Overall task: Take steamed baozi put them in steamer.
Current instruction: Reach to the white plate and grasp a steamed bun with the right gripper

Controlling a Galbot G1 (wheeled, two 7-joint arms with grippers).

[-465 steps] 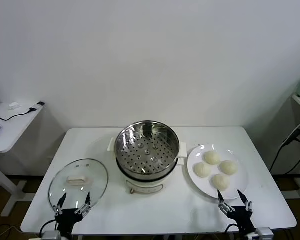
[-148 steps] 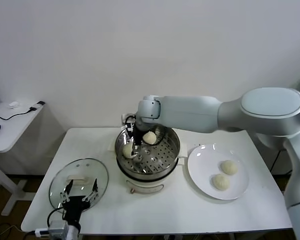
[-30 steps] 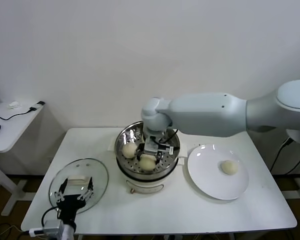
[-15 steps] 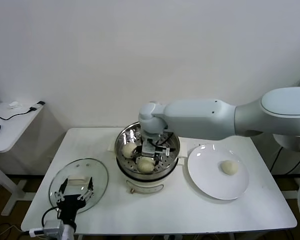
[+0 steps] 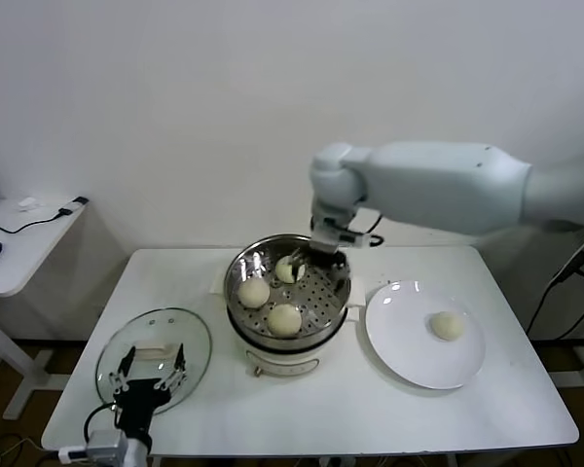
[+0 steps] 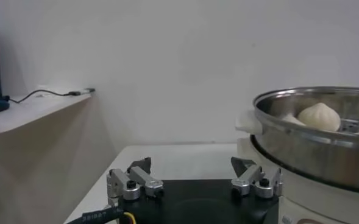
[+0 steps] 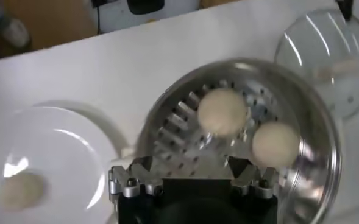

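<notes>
Head view: three pale cream-white round dough buns (image 5: 283, 318) are being held in the shiny round stainless-steel steamer basket (image 5: 337, 297) w/ perforated floor; a 4th bun (image 5: 447, 325) is sitting on the flat white plate (image 5: 409, 360), robot's right of the basket. Right gripper (image 5: 321, 255) is being held over the basket's far rim, so the last bun lies right of and nearer than it. Left wrist view: left gripper (image 6: 194, 181) is parked w/ fingers apart, well away from that bun. Right wrist view: right gripper's fingers (image 7: 128, 182) are spread, nothing clamped; judged the nearer arm.
</notes>
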